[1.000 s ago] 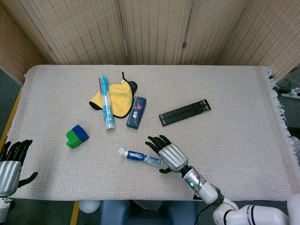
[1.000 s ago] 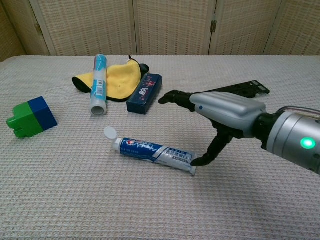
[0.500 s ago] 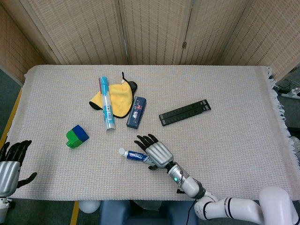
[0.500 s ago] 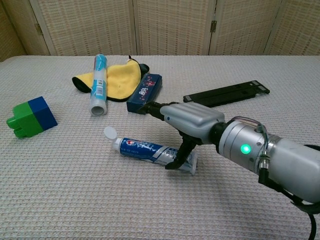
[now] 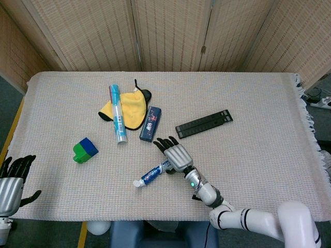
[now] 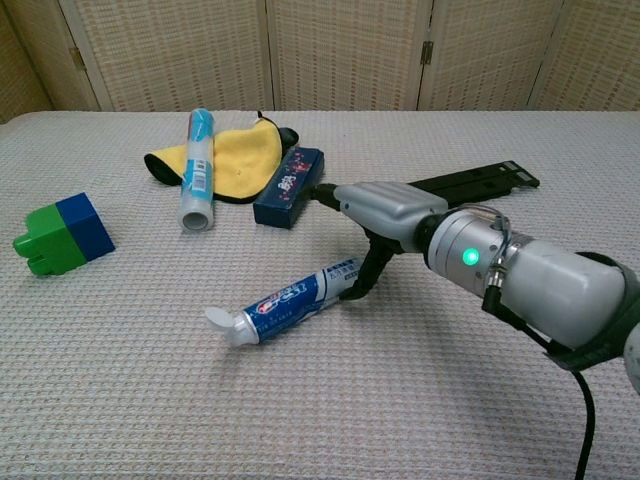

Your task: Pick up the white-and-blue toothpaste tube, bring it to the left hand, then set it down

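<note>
The white-and-blue toothpaste tube [image 5: 152, 174] [image 6: 295, 297] lies slanted on the woven cloth, its white cap toward the near left and its flat tail toward the far right. My right hand [image 5: 176, 154] [image 6: 385, 210] hovers over the tail with its fingers stretched forward and apart. Its thumb reaches down and touches the tail end, but I see no fingers wrapped around the tube. My left hand [image 5: 9, 186] waits off the table's near-left corner with spread fingers, holding nothing. It shows only in the head view.
A green-and-blue block [image 5: 85, 150] [image 6: 62, 233] sits to the left. Behind the tube are a yellow cloth [image 5: 133, 111], a pale blue cylinder [image 5: 117, 120], a dark blue box [image 5: 150, 124] and a black strip [image 5: 204, 123].
The tube has swung round: its tail moved away from me and its cap came nearer. My right hand moved with the tail, away from me. The left hand stayed put.
</note>
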Controlling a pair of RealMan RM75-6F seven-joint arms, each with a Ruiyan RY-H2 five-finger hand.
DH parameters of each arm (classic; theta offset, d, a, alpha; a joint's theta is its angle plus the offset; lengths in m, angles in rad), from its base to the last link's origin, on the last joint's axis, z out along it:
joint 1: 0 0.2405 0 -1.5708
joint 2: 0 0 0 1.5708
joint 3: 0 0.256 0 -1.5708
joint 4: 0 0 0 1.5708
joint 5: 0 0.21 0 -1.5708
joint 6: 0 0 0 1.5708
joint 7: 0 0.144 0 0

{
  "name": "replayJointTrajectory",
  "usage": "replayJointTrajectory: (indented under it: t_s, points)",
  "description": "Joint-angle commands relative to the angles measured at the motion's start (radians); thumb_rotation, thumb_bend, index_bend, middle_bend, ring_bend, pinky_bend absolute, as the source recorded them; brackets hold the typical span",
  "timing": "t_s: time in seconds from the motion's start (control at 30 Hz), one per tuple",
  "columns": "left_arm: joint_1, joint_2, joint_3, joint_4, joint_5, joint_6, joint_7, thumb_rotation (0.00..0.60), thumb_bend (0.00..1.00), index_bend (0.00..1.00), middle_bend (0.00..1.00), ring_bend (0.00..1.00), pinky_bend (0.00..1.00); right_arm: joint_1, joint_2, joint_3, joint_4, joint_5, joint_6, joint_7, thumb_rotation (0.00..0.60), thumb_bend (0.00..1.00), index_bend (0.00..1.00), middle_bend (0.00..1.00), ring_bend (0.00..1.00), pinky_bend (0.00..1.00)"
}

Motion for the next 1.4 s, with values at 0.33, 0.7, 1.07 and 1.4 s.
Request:
replayJointTrajectory:
  t_s: [0.33, 0.7, 1.07, 1.4]
  points:
    - [-0.002, -0.003, 0.0, 0.0, -0.004, -0.007, 0.0, 0.6, 0.22, 0.13, 0.14, 0.15, 0.0, 0.052, 0.089, -0.076, -0.106, -0.088, -0.068, 0.022, 0.6, 0.16, 0.23, 0.23, 0.22, 0.1]
    - [0.004, -0.006, 0.001, 0.011, -0.007, -0.002, -0.013, 0.6, 0.22, 0.12, 0.14, 0.15, 0.0, 0.084, 0.053, -0.104, -0.057, -0.106, -0.061, -0.008, 0.6, 0.34, 0.38, 0.33, 0.32, 0.17]
    - [0.007, -0.012, 0.002, 0.029, -0.011, -0.004, -0.029, 0.6, 0.22, 0.12, 0.14, 0.15, 0.0, 0.1, 0.03, -0.116, -0.041, -0.092, -0.058, -0.029, 0.6, 0.39, 0.44, 0.36, 0.36, 0.22]
    - [0.01, -0.017, 0.002, 0.048, -0.007, 0.001, -0.05, 0.6, 0.22, 0.12, 0.14, 0.15, 0.0, 0.109, 0.01, -0.125, -0.017, -0.088, -0.041, -0.065, 0.6, 0.41, 0.56, 0.47, 0.46, 0.35]
